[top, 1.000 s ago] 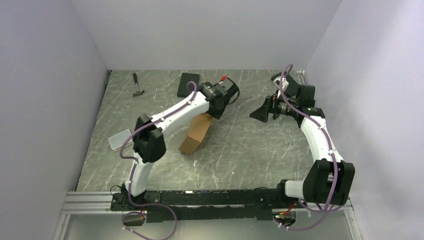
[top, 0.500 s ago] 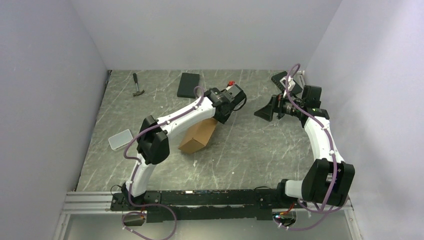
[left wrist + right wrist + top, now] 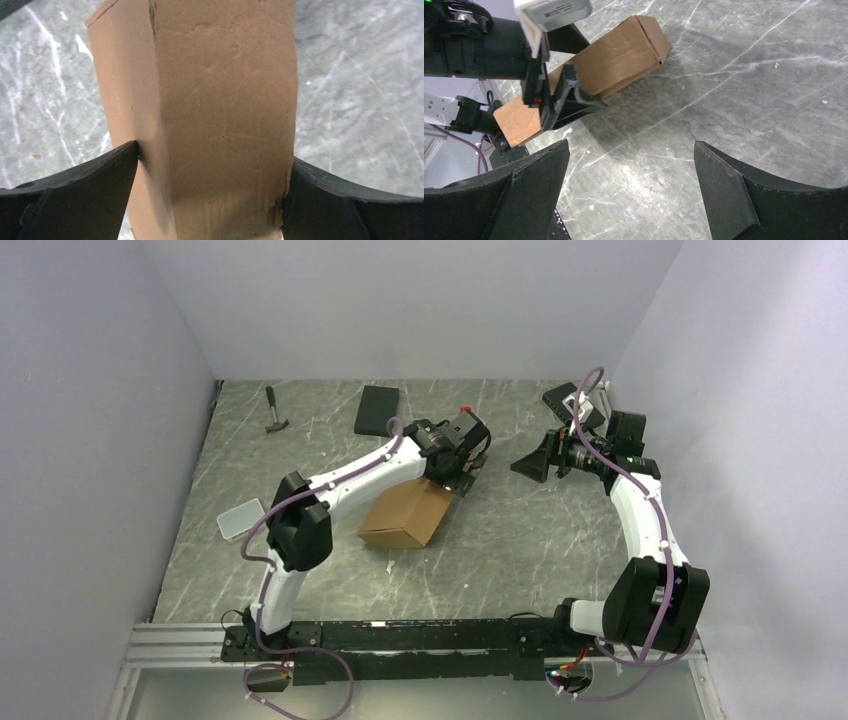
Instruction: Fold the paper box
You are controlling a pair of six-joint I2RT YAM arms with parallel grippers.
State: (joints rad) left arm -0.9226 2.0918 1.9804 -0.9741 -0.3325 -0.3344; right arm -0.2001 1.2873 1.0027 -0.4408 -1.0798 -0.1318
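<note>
The paper box (image 3: 405,518) is a plain brown folded cardboard box lying low on the grey table, left of centre. Its far right end sits under my left gripper (image 3: 458,475). In the left wrist view the box (image 3: 220,125) fills the space between the two black fingers, which stand wide apart at its two side edges; the gripper (image 3: 212,160) is open around it. In the right wrist view the box (image 3: 614,55) and the left gripper (image 3: 574,102) lie ahead. My right gripper (image 3: 528,462) hovers open to the right of the box, with only table between its jaws (image 3: 631,150).
A hammer (image 3: 275,412) and a flat black box (image 3: 376,410) lie at the back of the table. Another black item (image 3: 565,405) sits at the back right, behind the right arm. A small pale tray (image 3: 240,519) lies at the left. Walls close in three sides.
The box has turned and tilted a little. My left gripper has moved right with it and its fingers have spread wider. The right arm has barely shifted.
</note>
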